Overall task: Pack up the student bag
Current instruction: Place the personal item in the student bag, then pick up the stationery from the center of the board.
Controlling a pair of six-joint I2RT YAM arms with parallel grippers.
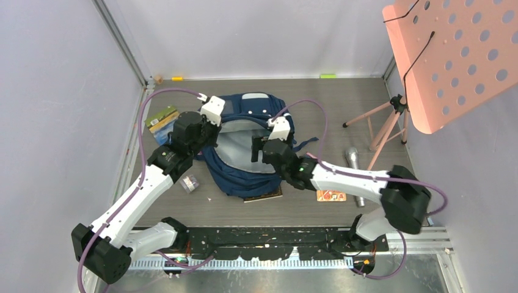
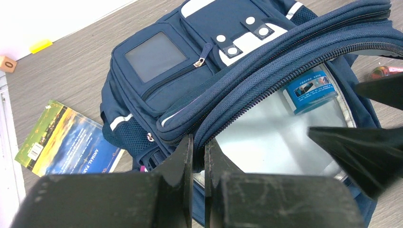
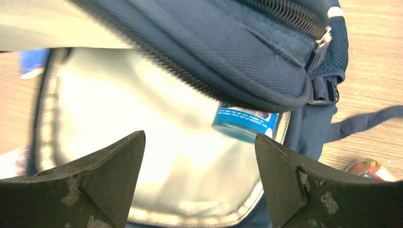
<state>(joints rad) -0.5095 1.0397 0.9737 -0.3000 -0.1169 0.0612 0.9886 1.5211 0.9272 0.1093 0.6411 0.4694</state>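
Observation:
The student bag (image 1: 250,110), navy with white patches, lies in the middle of the table with its main compartment gaping and the pale grey lining showing. My left gripper (image 1: 214,131) is shut on the zippered rim of the opening (image 2: 198,147) and holds the flap up. My right gripper (image 1: 256,149) hovers over the opening from the right, open and with nothing between its fingers (image 3: 199,142). A small blue box (image 3: 244,124) lies inside the bag (image 3: 237,52) against the lining, and it shows in the left wrist view too (image 2: 311,90).
A book (image 1: 160,122) lies left of the bag. A small square container (image 1: 190,183) sits at its near-left. A dark book (image 1: 264,195) pokes out from under it, next to an orange card (image 1: 331,196). A microphone (image 1: 354,168) and a pink perforated stand (image 1: 452,55) are on the right.

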